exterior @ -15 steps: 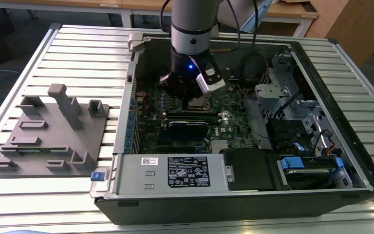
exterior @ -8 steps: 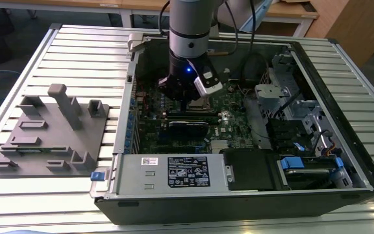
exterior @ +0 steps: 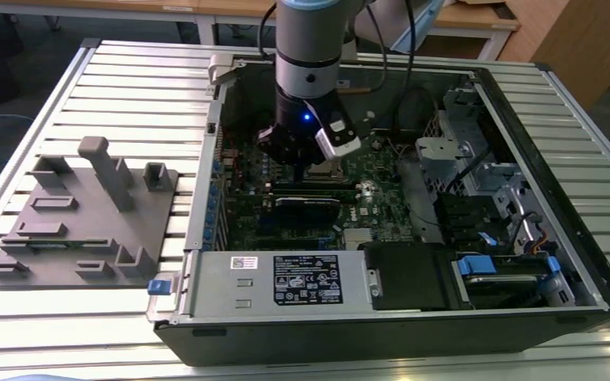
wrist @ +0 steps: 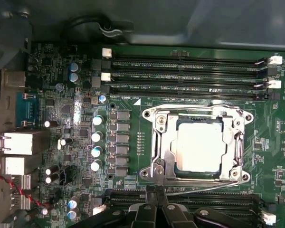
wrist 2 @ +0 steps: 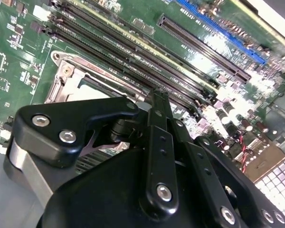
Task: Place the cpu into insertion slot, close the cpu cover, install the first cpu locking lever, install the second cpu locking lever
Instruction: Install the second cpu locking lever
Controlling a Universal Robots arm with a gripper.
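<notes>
Ribbed, pale metal tabletop (exterior: 93,79) carries an open black computer case (exterior: 559,309) and, at the exterior view's left, a grey moulded fixture tray (exterior: 83,230). Inside the case lies the green motherboard (wrist: 61,109), and the grey robot arm (exterior: 307,55) reaches down into it.

In the first wrist view the cpu, a small flat square chip with a dull silver-grey top (wrist: 199,145), already sits in the insertion slot, a square socket with a silvery metal rim (wrist: 149,142). The cpu cover, a thin silvery metal frame with a square window (wrist: 164,137), appears to lie closed around the chip. Thin wire locking levers (wrist: 199,105) run along the socket edges; I cannot tell surely whether they are hooked. So I judge that the lever steps are in hand.

The black hand (wrist: 154,202) hangs just beside the socket edge that faces the long black memory slots (wrist: 185,71). Its fingertips look drawn together with nothing between them, and it seems to hold nothing. A careful, small sideways push on a thin wire is what this step calls for.

Memory slots stand close on two sides of the socket, and rows of small silver capacitors (wrist: 97,142) stand near a third, so little room is left.
</notes>
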